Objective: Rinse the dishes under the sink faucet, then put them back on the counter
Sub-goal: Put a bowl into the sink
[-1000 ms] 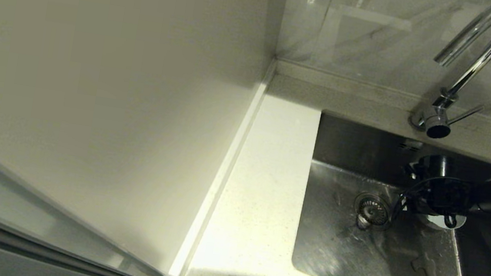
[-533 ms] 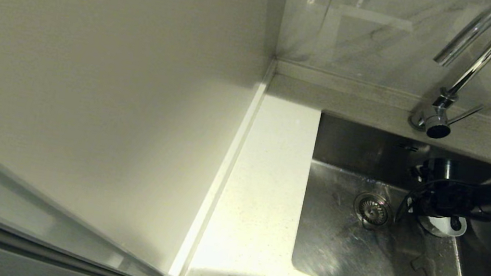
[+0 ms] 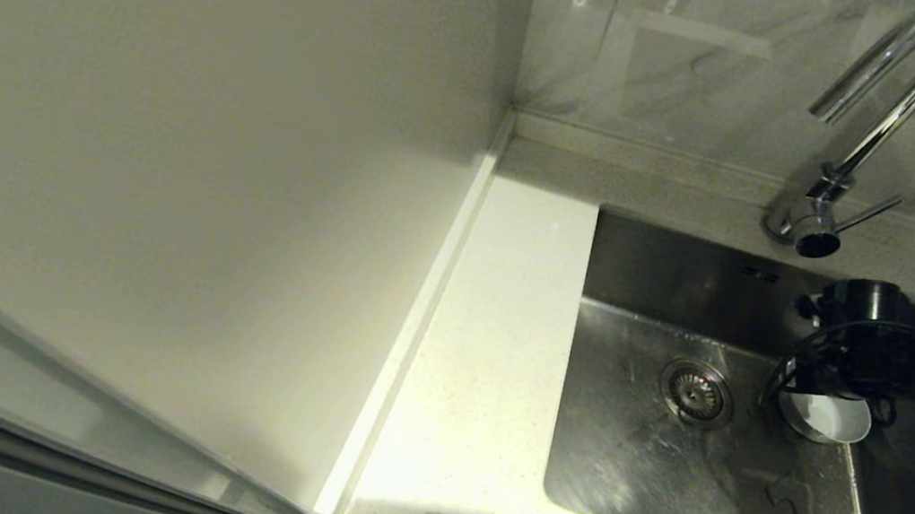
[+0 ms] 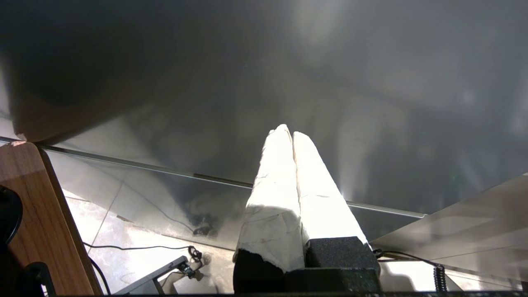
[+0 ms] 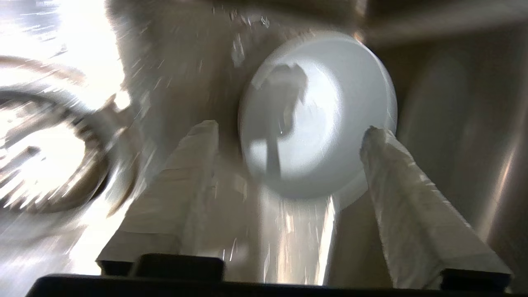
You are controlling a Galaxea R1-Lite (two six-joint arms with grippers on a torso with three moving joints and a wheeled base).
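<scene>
On steel sink [image 3: 662,469] floor beside the drain, seemingly upright white bowl [image 3: 825,419].

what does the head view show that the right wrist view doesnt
Only the head view shows the sink faucet, the counter beside the basin, the wall panel and the right arm reaching in over the sink.

Only the right wrist view shows the right gripper with its padded fingers spread apart, the white bowl's inside between them, untouched.

Both show the white bowl standing in the sink and the strainer drain beside it.
</scene>
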